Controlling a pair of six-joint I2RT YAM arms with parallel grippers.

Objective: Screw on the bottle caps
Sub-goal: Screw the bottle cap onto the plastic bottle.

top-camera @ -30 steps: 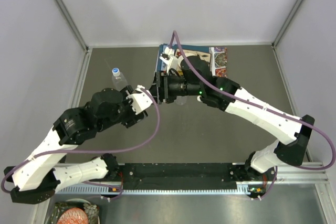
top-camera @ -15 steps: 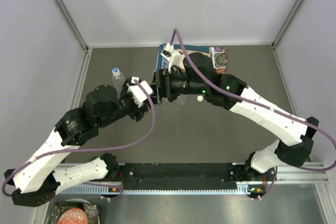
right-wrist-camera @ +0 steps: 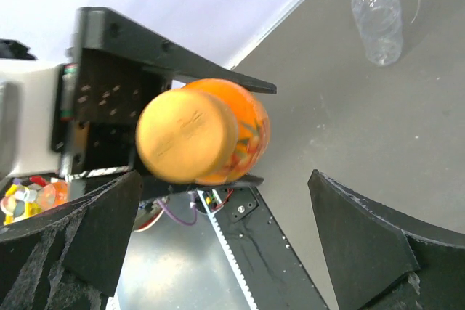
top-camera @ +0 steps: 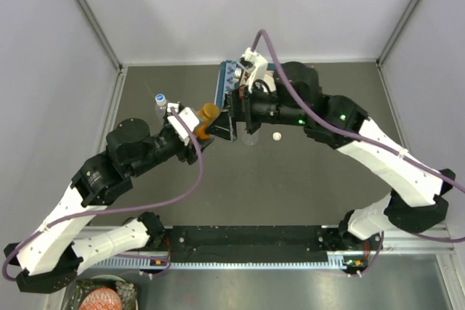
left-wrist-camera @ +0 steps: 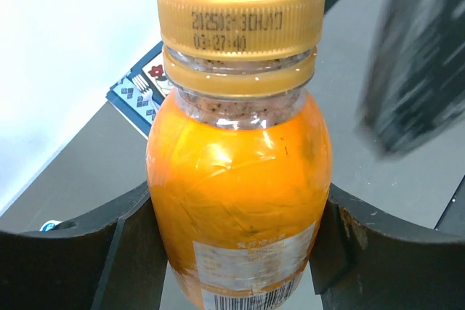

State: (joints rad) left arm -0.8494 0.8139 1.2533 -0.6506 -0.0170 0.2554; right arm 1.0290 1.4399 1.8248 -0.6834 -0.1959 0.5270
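Now released by the wide-open right pincer [right-wrist-camera: 224, 179], the capped orange bottle [left-wrist-camera: 240, 179] is held by the left pincer [left-wrist-camera: 236, 234].

Robot lab cell, not a home or shop. Bare white walls [top-camera: 254, 5] on aluminium struts [top-camera: 91, 16] box in a dark grey table [top-camera: 290, 194]. Two white-and-black arms, left arm [top-camera: 76, 197] and right arm [top-camera: 385, 154], are bolted to a black rail [top-camera: 247, 237] at the near edge. Purple cables [top-camera: 200, 165] hang loose, and a slotted cable duct [top-camera: 240, 260] runs along the front.
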